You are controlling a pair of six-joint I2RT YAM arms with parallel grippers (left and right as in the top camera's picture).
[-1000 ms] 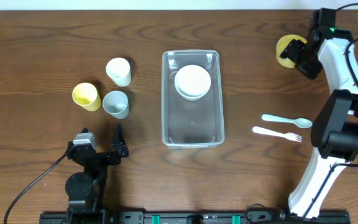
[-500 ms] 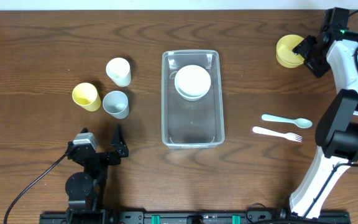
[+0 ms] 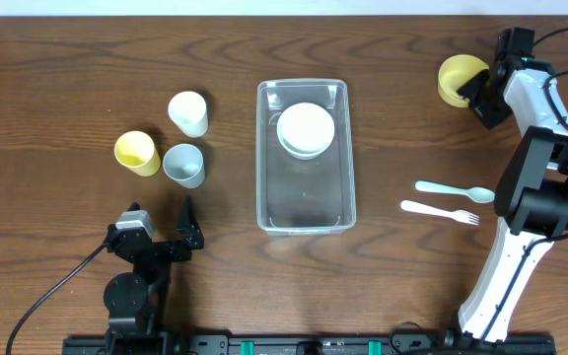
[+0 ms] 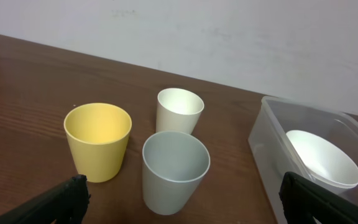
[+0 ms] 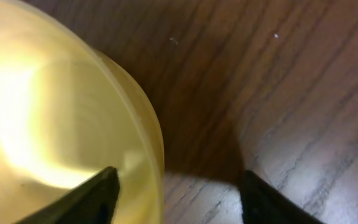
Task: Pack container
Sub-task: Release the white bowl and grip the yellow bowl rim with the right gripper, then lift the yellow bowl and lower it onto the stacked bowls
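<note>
Right gripper (image 5: 178, 186) open astride yellow bowl (image 5: 55, 112) rim.
Container (image 3: 260, 177) holds one white bowl (image 3: 306, 129); cups (image 3: 184, 165) and cutlery (image 3: 440, 210) lie outside.

The bench (image 3: 67, 79) was dark brown wood with a strong wavy grain, evenly lit, with only soft shadows. Behind its far edge stood a plain off-white wall (image 4: 241, 37). A black rail (image 3: 294, 346) ran along its near edge.

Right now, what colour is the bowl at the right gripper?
Yellow. The bowl at the right gripper is partly hidden in the overhead view.
</note>
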